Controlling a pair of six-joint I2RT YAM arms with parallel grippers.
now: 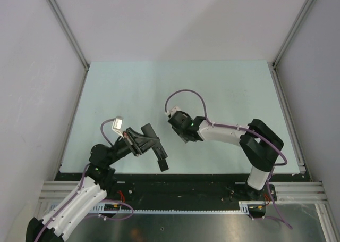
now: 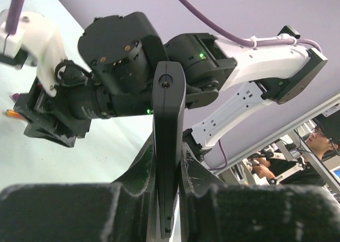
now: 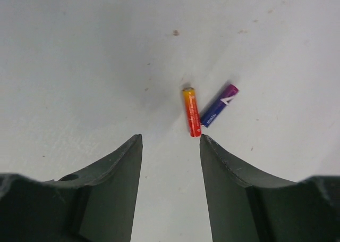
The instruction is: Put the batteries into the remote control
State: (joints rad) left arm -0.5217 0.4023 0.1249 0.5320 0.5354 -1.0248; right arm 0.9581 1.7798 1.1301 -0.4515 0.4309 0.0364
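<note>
The remote control (image 1: 155, 147), a slim black bar, is clamped in my left gripper (image 1: 139, 142) above the near part of the table. In the left wrist view the remote control (image 2: 169, 119) stands edge-on between both fingers, and my left gripper (image 2: 169, 144) is shut on it. The two batteries lie touching on the table: a red-orange one (image 3: 191, 112) and a blue-purple one (image 3: 219, 105). My right gripper (image 3: 171, 138) hovers just short of them, open and holding nothing. From above, my right gripper (image 1: 177, 123) hides the batteries.
A pale green mat (image 1: 212, 88) covers the table, and white walls with aluminium posts (image 1: 289, 37) stand on three sides. The right arm's wrist (image 2: 122, 72) is close in front of the remote's tip. A metal rail (image 1: 186, 189) runs along the near edge.
</note>
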